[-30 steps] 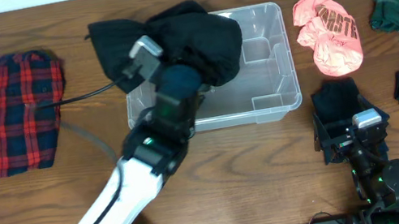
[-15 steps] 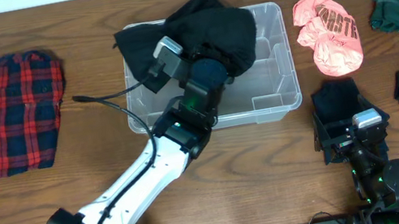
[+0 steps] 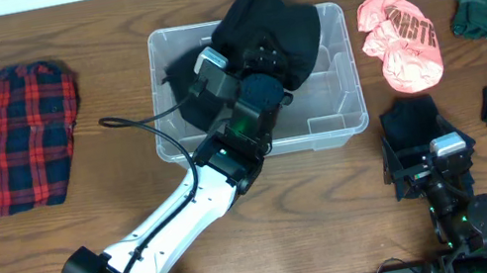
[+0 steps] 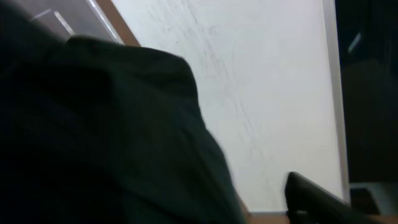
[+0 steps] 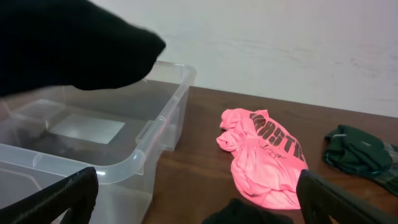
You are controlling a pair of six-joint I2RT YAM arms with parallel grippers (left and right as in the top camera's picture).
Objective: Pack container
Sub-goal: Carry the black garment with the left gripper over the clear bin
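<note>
Overhead: L end effector (image 3: 267, 54) over black garment (image 3: 278, 20) in container (image 3: 343, 59), grip unclear; R end effector (image 5: 196, 179) wide, empty

One piece of print is in your view: dark block capitals across the crumpled pink shirt (image 3: 400, 41), lying on the counter (image 3: 6, 269) just right of the container (image 3: 335, 128) as seen from overhead. Folds break up the word. You can make out only the run "STR" with any confidence, and the letters before it stay unclear. The pale patch of shine on the container's floor shows no lettering you can read.
</note>
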